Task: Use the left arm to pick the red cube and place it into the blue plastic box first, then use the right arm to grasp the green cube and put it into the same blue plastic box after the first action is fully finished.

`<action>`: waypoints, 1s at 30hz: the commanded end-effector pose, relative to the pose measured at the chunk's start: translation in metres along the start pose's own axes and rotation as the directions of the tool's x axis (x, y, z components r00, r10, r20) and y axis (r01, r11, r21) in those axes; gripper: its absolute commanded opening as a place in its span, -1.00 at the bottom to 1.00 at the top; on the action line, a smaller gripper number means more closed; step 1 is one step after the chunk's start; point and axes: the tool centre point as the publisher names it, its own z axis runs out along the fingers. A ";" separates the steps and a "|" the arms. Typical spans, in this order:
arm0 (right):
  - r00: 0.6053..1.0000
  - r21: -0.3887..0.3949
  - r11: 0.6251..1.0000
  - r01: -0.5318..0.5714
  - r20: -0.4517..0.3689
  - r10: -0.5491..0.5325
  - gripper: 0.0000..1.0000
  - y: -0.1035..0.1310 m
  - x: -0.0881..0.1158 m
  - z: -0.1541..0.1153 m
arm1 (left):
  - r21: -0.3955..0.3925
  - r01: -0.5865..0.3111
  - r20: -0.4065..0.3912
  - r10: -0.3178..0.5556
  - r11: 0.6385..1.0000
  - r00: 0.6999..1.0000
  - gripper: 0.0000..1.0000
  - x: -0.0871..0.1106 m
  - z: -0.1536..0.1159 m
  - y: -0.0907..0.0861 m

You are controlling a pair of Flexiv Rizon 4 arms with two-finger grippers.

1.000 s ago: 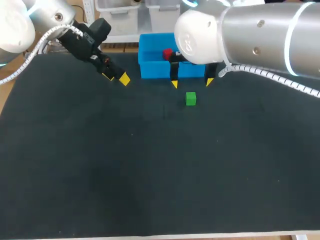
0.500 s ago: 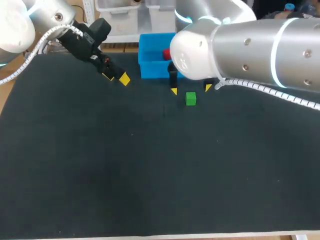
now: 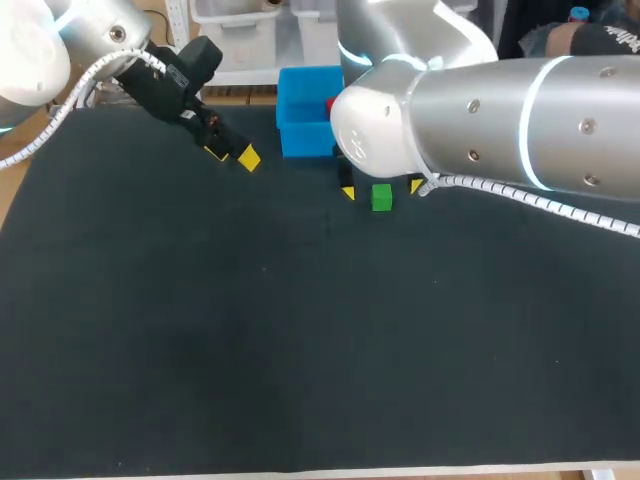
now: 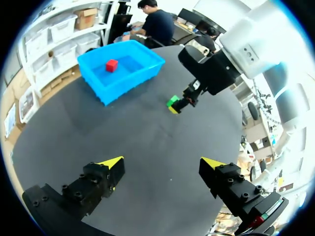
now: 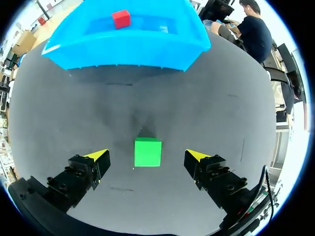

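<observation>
One dark, matte desk (image 3: 300, 350) carries one blue box (image 3: 300, 140), one red cube (image 5: 121, 18) and one green cube (image 5: 147, 152). Two hands are in view. The left hand (image 4: 162, 162) is released and empty, over the desk to the left of the box. The right hand (image 3: 381, 189) is released and straddles the green cube, with a gap on each side. The red cube lies inside the box. The head view hides most of the red cube behind the right arm; both wrist views show it whole. The head view and the right wrist view show the gaps beside the green cube.
</observation>
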 end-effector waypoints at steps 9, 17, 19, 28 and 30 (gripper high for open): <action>0.999 0.014 0.999 -0.033 0.010 0.033 1.00 -0.006 0.001 0.014 | 0.002 -0.003 0.003 0.003 1.000 1.000 1.00 0.001 0.000 0.001; 0.999 0.021 0.999 -0.034 0.012 0.034 1.00 -0.004 0.000 0.017 | 0.002 -0.003 0.003 0.003 1.000 1.000 1.00 0.001 0.000 0.001; 0.999 0.021 0.999 -0.035 0.012 0.035 1.00 -0.004 0.000 0.018 | 0.002 -0.003 0.003 0.003 1.000 1.000 1.00 0.001 0.000 0.001; 0.999 0.020 0.999 -0.036 0.010 0.036 -1.00 -0.001 0.000 0.023 | 0.002 -0.003 0.003 0.003 1.000 1.000 1.00 0.001 0.000 0.001; 0.999 0.020 0.999 -0.036 0.007 0.036 -1.00 0.000 0.000 0.025 | 0.002 -0.003 0.003 0.003 1.000 1.000 1.00 0.001 0.000 0.001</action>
